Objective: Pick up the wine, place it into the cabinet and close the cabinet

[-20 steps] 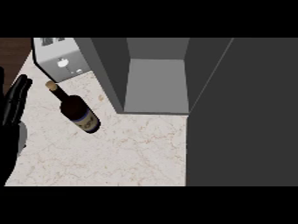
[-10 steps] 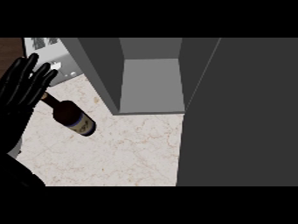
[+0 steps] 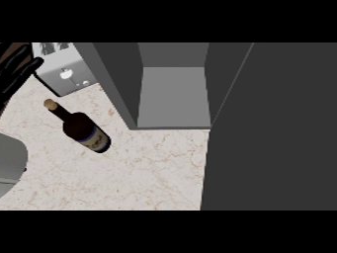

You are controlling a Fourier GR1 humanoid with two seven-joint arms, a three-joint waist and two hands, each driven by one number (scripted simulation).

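Observation:
The wine bottle (image 3: 81,129) is dark with a cork top and a blue-and-gold label. It rests on the marbled counter, its neck pointing to the upper left. My left hand (image 3: 6,74) is at the view's upper left, open with fingers spread, up and left of the cork and not touching the bottle. A grey rounded object stands at the left edge. The grey cabinet (image 3: 172,94) stands open right of the bottle, and its inside shows nothing. No right hand shows.
The cabinet's open door (image 3: 280,128) fills the view's right side as a big dark panel. A silver toaster (image 3: 66,75) stands at the back left, just beside my hand. Pale counter (image 3: 127,183) stretches in front of the bottle.
My left hand has moved forward from the left edge, past the bottle's neck, to the upper left corner. The grey object it was covering now shows. The bottle lies where it was on the counter.

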